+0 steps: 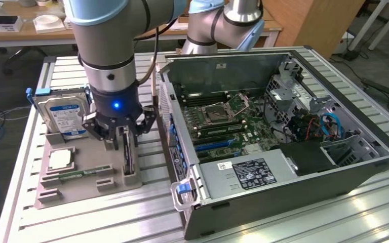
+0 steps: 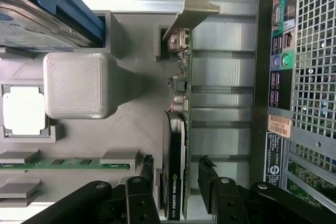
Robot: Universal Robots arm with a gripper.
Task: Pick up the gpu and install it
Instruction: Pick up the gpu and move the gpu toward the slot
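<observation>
Gripper (image 1: pixel 125 143) (image 2: pixel 177 159) part open, low over the gray holder tray (image 1: pixel 79 188), holding nothing. Black fingers (image 2: pixel 148 178) straddle the gpu (image 1: pixel 128 163) (image 2: pixel 173 140), one each side of the card, small gap on both sides, no contact visible. gpu stands on edge in its slot in the tray, on the side nearest the computer case (image 1: pixel 356 174); slim black body with green board and metal bracket (image 2: pixel 194 3) at the far end from the gripper. Same tray: hard drive (image 1: pixel 63 114) (image 2: pixel 31 22) with blue-white label upright at the back, on the exterior view's left, CPU (image 1: pixel 59 159) (image 2: pixel 21 109) flat in a square pocket, green memory stick (image 1: pixel 79 175) (image 2: pixel 63 164) lying in front of it. Case lies open on its side just beside the tray, on the exterior view's right, motherboard (image 1: pixel 228 121) exposed. Tray and case both sit on the slatted aluminium worktop (image 1: pixel 113 223).
</observation>
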